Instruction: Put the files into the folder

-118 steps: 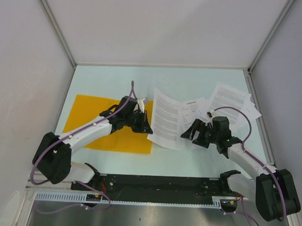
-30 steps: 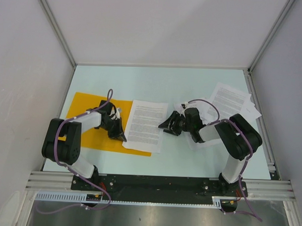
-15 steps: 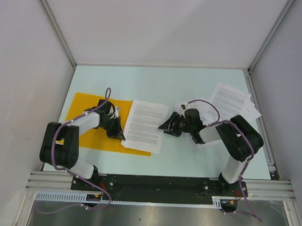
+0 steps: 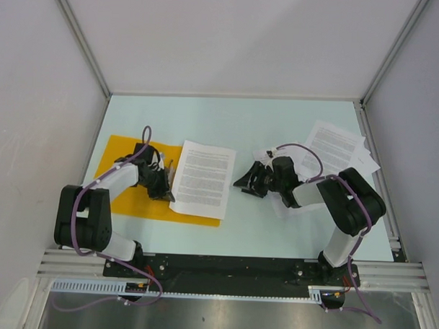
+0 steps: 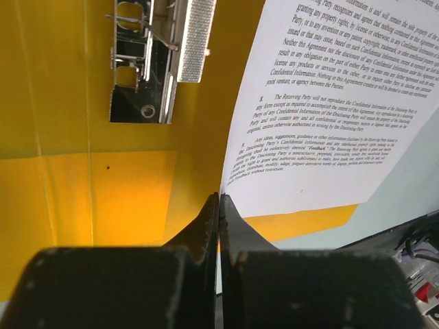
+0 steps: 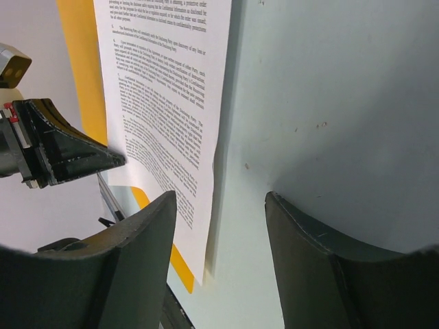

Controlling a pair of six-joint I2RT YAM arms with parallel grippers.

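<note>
The sheet [image 4: 202, 180] is thin printed paper, so we judge it light, limp and quick to crease or skid. It carries no load across its middle. We think it is best taken by a pinch at an edge or corner and drawn flat along the surface rather than lifted.

It lies over the 3 o'clock part of the folder [image 4: 128, 203], and its 3 o'clock edge reaches just past the folder onto the tabletop [image 4: 278, 123]. Its long axis runs nearly 12 to 6 o'clock, with the far end leaning slightly toward 1. The head of the text points to 12.

The folder looks stiffer and lies flat, with its long axis roughly 9 to 3. The left wrist view shows a metal clip [image 5: 164, 62] on its orange face.

The left gripper [image 4: 163, 188] has its jaws fully closed and appears to pinch the sheet's corner at 7 o'clock. The right gripper [image 4: 249, 181] hovers just beside the sheet at 3 o'clock, its jaws about half apart with nothing between them. The other files [image 4: 339, 148] lie well apart toward 2 o'clock, with a few more under the right arm.
</note>
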